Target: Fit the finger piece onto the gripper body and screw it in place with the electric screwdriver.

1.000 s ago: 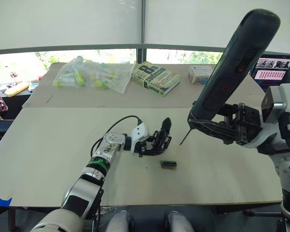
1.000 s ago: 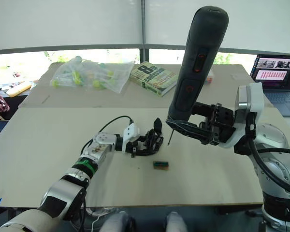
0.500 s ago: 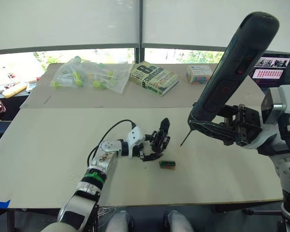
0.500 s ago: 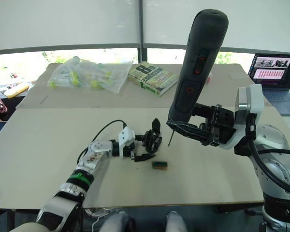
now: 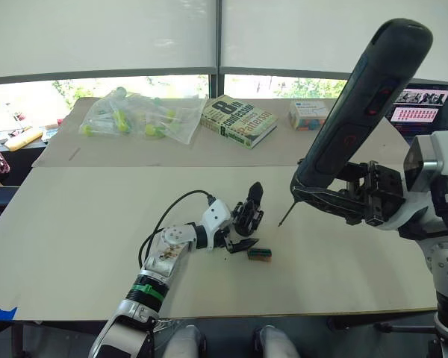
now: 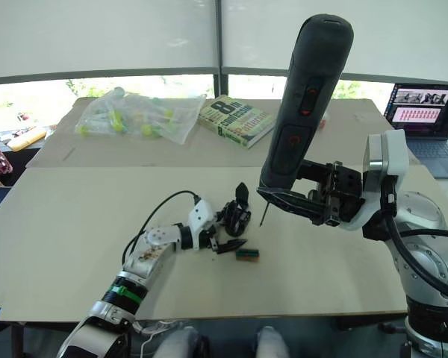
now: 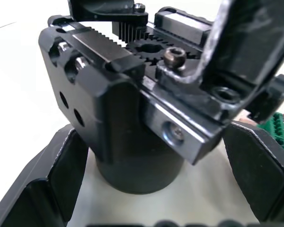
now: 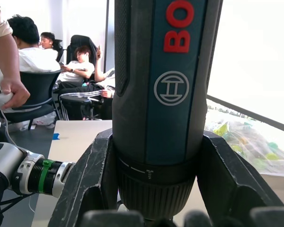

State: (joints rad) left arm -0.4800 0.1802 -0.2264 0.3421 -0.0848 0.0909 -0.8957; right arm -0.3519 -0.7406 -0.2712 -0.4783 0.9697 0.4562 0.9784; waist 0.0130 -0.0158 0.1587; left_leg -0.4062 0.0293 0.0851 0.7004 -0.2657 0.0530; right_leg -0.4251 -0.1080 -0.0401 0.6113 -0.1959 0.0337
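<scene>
The left gripper point(image 5: 239, 240) has its fingers point(image 7: 52, 184) spread wide to either side of the gripper body point(image 5: 247, 218), not yet pressing on it, which I take as readying to steady the block so it cannot twist once a screw is driven; the body stands upright on its round base near the middle of the counter point(image 5: 75, 224), just beside a small green-brown box point(image 5: 259, 253). The right gripper point(image 6: 313, 200) has its fingers point(image 8: 92, 175) clamped round the lower collar of the electric screwdriver point(image 6: 302, 104), holding it steeply tilted with the thin bit point(image 5: 285, 214) pointing down and hanging in the air near the body but apart from it, presumably parked clear until the work is braced. Close up, the gripper body is a chunky matte-black block with a toothed rack and gear on top, a hex-socket screw point(image 7: 174, 57) seated in a bracket, empty screw holes down one face, and a pointed black finger rising from it; whether that is the finger piece already fitted I cannot tell. Farther back lie a book point(image 5: 239, 119) and a bag of tubes point(image 5: 138, 115).
</scene>
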